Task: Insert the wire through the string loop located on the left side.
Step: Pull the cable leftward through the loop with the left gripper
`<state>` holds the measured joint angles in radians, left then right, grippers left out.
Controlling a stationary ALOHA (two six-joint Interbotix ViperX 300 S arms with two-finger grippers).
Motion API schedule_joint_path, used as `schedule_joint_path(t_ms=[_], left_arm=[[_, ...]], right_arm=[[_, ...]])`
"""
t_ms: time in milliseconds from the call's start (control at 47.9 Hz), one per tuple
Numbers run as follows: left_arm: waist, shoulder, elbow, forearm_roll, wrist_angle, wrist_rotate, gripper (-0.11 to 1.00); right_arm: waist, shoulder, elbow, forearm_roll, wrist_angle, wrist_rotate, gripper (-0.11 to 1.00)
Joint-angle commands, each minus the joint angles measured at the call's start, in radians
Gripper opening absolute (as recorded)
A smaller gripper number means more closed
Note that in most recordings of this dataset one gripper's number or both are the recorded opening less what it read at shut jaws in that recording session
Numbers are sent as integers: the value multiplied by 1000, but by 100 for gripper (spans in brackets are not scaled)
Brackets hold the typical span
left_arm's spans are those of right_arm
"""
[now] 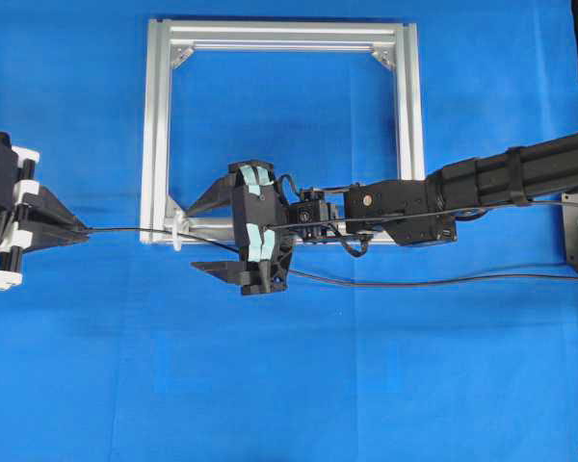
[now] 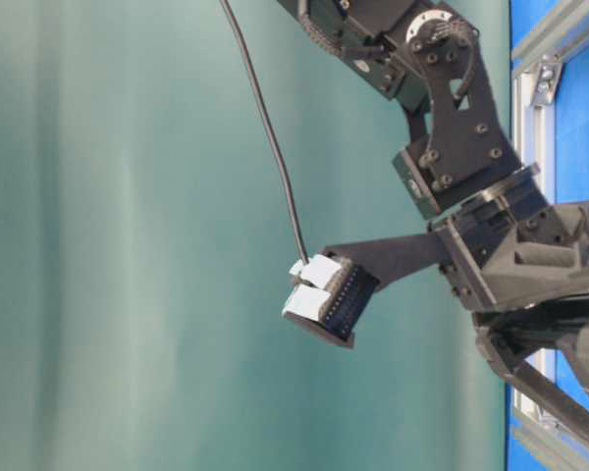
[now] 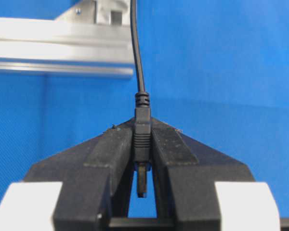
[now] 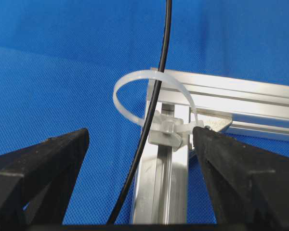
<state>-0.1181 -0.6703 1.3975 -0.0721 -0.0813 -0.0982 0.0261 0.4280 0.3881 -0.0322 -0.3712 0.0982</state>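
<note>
1. Left gripper (image 3: 142,144) pressed together, pinching the plug end of the wire (image 3: 136,57); plug tip sits between the 2 fingers, cable runs away toward the aluminium frame (image 3: 58,48).
2. Overhead view: left gripper (image 1: 77,229) is well left of the frame (image 1: 157,135), outside it; wire (image 1: 125,229) stretches from it to the frame's lower-left corner.
3. String loop (image 4: 149,96) is a white tie fixed at that frame corner (image 4: 164,159); wire (image 4: 156,96) passes through the loop, right wrist view.
4. Right gripper (image 1: 226,236) spread wide, holding nothing; its 2 fingers straddle the frame's bottom rail just right of the loop (image 1: 178,231).
5. Past the loop the wire trails right, below the frame, over the blue table cover (image 1: 289,385).
6. No readable writing, brands or labels anywhere.
</note>
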Motion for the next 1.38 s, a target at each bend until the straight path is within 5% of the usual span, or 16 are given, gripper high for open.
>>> schedule_joint_path(t_ms=[0,146,376,438,564,1357], left_arm=[[-3,29,-21,3,-9,2,6],[-3,72,-32,2,-8,-9,8],[-3,86,-37,2,-5,-9,74],[-3,83,-35,2,-6,-8,84],[-2,77,-34,2,-5,-8,76],[23,-238,-91,6,26,80,76]], right_arm=[[2,-23,-15,3,-6,2,91],[3,-23,-17,2,-6,2,91],[3,-26,-18,3,-3,2,91],[3,-26,-18,3,-3,2,91],[3,-37,-18,3,-2,2,91],[-5,-265,-15,2,156,-2,91]])
